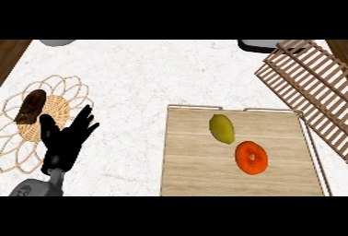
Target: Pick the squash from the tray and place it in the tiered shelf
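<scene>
Task not yet begun. The yellow-green squash lies on the wooden tray, beside an orange fruit. The tiered shelf stands far right, unloaded. The left hand rests open, fingers spread, at near left; the right hand is unseen.

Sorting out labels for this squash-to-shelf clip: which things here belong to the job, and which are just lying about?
Belongs to the job:
squash
tray
tiered shelf
left robot hand, open, resting

Just lying about:
orange fruit on the tray
woven mat
brown item on the mat
</scene>
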Tool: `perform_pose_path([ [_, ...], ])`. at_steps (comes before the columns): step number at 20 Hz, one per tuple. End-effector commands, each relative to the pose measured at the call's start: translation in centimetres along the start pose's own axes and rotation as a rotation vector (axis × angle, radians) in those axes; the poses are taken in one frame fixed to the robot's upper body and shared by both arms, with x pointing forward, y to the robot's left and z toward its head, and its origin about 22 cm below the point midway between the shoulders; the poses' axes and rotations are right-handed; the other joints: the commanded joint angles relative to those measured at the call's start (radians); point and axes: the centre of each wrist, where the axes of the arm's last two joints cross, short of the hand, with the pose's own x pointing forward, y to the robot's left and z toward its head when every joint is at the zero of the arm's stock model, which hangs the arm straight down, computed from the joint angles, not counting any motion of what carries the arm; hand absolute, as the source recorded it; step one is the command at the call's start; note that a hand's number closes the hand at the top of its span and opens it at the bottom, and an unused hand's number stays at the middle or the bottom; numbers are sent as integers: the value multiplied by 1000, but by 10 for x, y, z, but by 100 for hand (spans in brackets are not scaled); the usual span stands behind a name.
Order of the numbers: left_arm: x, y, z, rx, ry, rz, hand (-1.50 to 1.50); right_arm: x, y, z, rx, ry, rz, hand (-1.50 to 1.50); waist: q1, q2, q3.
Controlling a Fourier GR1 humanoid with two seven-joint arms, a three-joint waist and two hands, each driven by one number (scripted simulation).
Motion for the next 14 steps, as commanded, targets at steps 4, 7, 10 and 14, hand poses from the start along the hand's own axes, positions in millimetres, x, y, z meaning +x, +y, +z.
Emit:
perform_pose_path([
  [4,-3,1,-9,0,16,-8,0,46,22,4,-88,81,139,-150,6,2,0],
  [7,-14,1,-1,-8,53,11,0,56,48,14,-59,86,215,-150,5,-7,2],
  [10,-8,8,1,-4,46,-5,0,68,66,13,-57,129,258,-150,3,-8,3],
  [14,1,14,-3,20,39,8,0,81,91,21,-67,173,270,-150,-15,-11,4],
])
